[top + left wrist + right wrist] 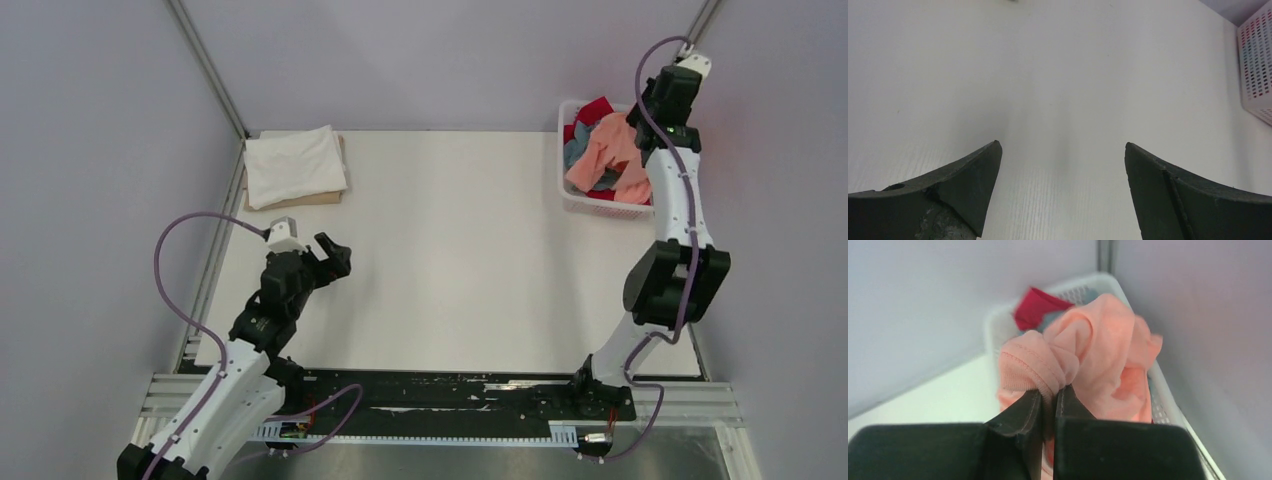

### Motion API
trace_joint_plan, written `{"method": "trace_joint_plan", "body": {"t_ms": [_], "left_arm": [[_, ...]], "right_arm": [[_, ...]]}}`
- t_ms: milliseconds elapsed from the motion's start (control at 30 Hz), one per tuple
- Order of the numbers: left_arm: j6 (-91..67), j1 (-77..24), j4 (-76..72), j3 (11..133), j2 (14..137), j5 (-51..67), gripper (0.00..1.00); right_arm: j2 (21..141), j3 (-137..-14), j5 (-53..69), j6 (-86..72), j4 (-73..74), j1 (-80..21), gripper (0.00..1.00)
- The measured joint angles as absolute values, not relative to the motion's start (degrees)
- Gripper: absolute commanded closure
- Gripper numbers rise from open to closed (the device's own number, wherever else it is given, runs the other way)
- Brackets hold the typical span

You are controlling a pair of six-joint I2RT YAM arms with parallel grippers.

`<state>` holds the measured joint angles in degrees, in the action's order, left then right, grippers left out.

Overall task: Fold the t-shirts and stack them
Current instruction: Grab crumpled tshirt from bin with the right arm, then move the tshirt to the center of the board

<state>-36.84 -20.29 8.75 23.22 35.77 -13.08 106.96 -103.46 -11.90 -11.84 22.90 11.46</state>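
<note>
**Cotton pinched, ready to lift out**

The right gripper (1048,392) is closed to a narrow slit on a hemmed fold of the salmon-pink shirt (1098,340), which lies heaped on top of the load in the white lattice basket (600,205) at the far right corner of the table (450,250). Only a small bunch of cloth sits between the jaws, and most of the shirt drapes loose over the basket's contents and rim.

To do this step well, raise the shirt straight up and slowly, so that it peels off the pile rather than dragging the basket. A light lattice basket probably tips or slides easily. Watch that the pinch holds, since a thin hem fold can slip out under the hanging weight. Clear the rim fully before you carry the shirt toward the open middle of the table.

The left gripper (1063,150) hovers above bare table with its jaws spread wide and nothing between them. It is free to take a second corner once the shirt arrives.

Also in the basket are the red shirt (597,108), at the far side, and the grey-blue shirt (577,150), partly buried under the pink one. You cannot tell whether either is tangled with it. At the far left, well apart from the basket, the white shirt (295,165) lies folded on the tan board (320,198), where the stack will likely build
</note>
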Motion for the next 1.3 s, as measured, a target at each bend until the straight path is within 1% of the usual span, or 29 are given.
{"method": "trace_joint_plan", "body": {"t_ms": [167, 267, 400, 567, 833, 1000, 1067, 1167, 1300], "left_arm": [[-37.2, -20.3, 9.4, 23.2, 32.8, -12.5, 0.00], [-37.3, -20.3, 9.9, 23.2, 30.9, -12.3, 0.00], [-37.7, -20.3, 11.2, 23.2, 28.9, -12.3, 0.00], [-39.0, -20.3, 13.5, 23.2, 26.2, -12.3, 0.00], [-41.4, -20.3, 19.4, 23.2, 22.5, -13.2, 0.00], [-42.7, -20.3, 22.4, 23.3, 21.2, -13.9, 0.00], [-43.1, -20.3, 23.5, 23.4, 20.9, -14.3, 0.00], [-43.6, -20.3, 26.2, 23.8, 20.6, -15.4, 0.00], [-44.2, -20.3, 29.1, 24.3, 20.7, -16.5, 0.00]], "right_arm": [[92.3, -105.6, -2.4, -12.0, 22.1, 11.0, 1.00], [85.1, -107.1, 5.3, -12.6, 20.7, 8.5, 1.00], [79.8, -107.4, 13.3, -13.4, 19.8, 1.5, 1.00], [78.7, -107.1, 19.7, -13.7, 20.3, -9.6, 1.00], [79.4, -104.3, 19.8, -13.4, 20.9, -25.8, 1.00], [83.4, -108.0, 19.4, -13.4, 20.6, -32.2, 1.00], [83.8, -107.3, 17.9, -13.2, 20.6, -33.9, 1.00], [81.6, -101.5, 13.1, -12.3, 19.7, -34.6, 1.00], [74.4, -86.1, 1.5, -11.2, 20.2, -33.9, 0.99]]}}
